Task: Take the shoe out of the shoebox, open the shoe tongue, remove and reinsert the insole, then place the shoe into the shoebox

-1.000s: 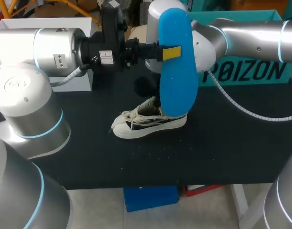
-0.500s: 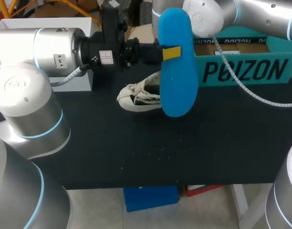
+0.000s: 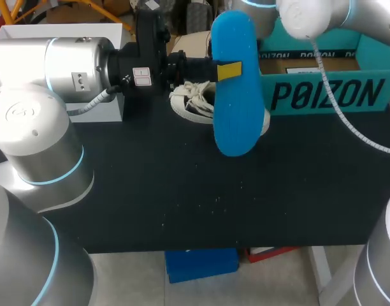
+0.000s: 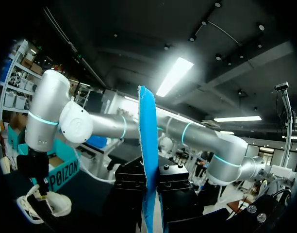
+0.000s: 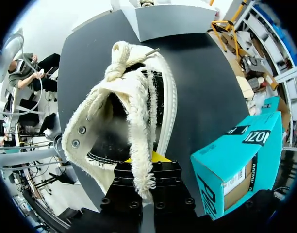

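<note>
Blue foam insole (image 3: 236, 108) stands upright, well above the black surface (image 3: 182, 204), clamped in our left pincer (image 3: 227, 70). We note one yellow tip pressed flat on the face turned to the head camera, nearer the insole's upper end than its lower; the second finger is hidden behind it. In the left wrist view the insole (image 4: 147, 141) shows edge-on, rising straight out of the pincer, with a black finger block tight against each face. We record this grip as closed from two sides.

The white canvas shoe (image 3: 194, 102), black-striped on its side, sits behind the insole in the head view and is partly covered by it. It is outside the teal shoebox (image 3: 322, 95), just beside that box's near left corner. Our right arm (image 3: 303, 16) comes in above the shoebox.

In the right wrist view the shoe (image 5: 124, 107) is directly ahead of the right pincer (image 5: 147, 167), its opening toward the camera and its toe pointing away. A frayed strip of the upper runs down between the two black fingers, with one yellow tip showing just behind it. The fingers are drawn in narrow on that strip, so we record the right pincer as gripping the shoe by its upper edge. The laces (image 5: 120, 60) are bunched in a knot at the far end. We cannot tell whether the sole touches the surface.
</note>
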You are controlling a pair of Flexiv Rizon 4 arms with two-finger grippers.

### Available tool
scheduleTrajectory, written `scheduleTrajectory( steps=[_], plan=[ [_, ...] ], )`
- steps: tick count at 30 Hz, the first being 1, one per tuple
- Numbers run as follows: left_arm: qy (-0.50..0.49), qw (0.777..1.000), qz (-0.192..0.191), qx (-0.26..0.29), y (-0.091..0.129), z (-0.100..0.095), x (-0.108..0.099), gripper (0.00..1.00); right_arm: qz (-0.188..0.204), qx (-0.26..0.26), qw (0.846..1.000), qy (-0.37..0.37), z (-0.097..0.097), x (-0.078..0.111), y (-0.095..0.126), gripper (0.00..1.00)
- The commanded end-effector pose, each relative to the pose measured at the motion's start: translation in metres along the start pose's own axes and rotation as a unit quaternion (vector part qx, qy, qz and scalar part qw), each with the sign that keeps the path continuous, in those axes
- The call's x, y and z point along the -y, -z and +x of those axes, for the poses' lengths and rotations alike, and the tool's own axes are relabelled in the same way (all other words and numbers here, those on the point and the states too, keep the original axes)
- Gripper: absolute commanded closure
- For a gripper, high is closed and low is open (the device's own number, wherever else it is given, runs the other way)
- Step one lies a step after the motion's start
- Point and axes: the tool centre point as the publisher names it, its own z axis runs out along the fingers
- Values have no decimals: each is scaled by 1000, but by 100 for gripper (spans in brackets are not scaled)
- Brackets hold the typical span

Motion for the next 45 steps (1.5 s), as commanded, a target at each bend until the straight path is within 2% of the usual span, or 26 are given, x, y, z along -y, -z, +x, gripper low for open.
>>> scheduleTrajectory(
  steps=[1,5,9,18,27,39,45],
  plan=[
    [0,1000,1,1,-1,0,-1,100,-117,60,919,-372,6,7,3,100],
    [0,1000,1,1,-1,0,-1,100,-117,69,908,-395,12,4,4,100],
    [0,1000,1,1,-1,0,-1,100,-111,75,891,-435,22,4,-3,100],
    [0,1000,1,1,-1,0,-1,100,-95,86,874,-469,42,-2,-24,100],
    [0,1000,1,1,-1,0,-1,100,-92,98,874,-467,52,-9,-42,100],
    [0,1000,1,1,-1,0,-1,100,-45,102,876,-470,57,-7,-97,100],
    [0,1000,1,1,-1,0,-1,100,-37,101,869,-484,57,-8,-110,100]
  ],
)
